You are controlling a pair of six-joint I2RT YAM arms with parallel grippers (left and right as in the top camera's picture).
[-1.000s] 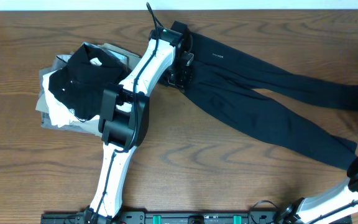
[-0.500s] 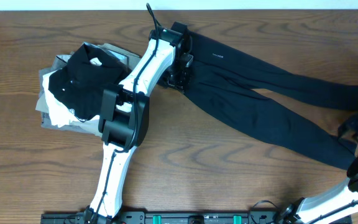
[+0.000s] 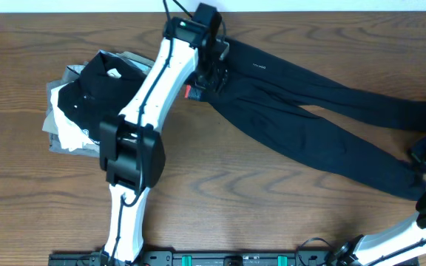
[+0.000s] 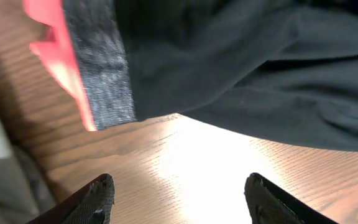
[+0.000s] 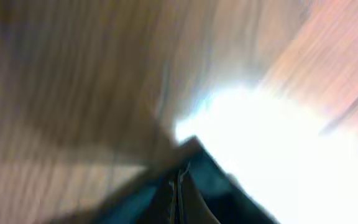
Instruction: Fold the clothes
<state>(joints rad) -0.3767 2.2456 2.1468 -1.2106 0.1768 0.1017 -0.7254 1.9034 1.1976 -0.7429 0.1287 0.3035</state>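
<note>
First, left gripper: spread apart, nothing between the tips, bare table directly below. Just ahead of it, grey and coral-red waistband, edge turned so the red side shows, clear of both tips.

Next, right gripper: clenched tight, tips pressed together. Wrist view badly blurred, with dark cloth close around the tips; pinched or not, cannot tell. From overhead, sits at the right table edge, by the cuff end of the nearer leg.

Black leggings: spread over the right half of the table. Waist at the far middle, under the left arm's wrist. Two legs fanning rightward, the far one reaching the right edge, the near one slanting down toward the right gripper. Small white logo near the waist.

Left of the arm: pile of garments, black shirt on top, white and grey pieces beneath, apart from the leggings.
</note>
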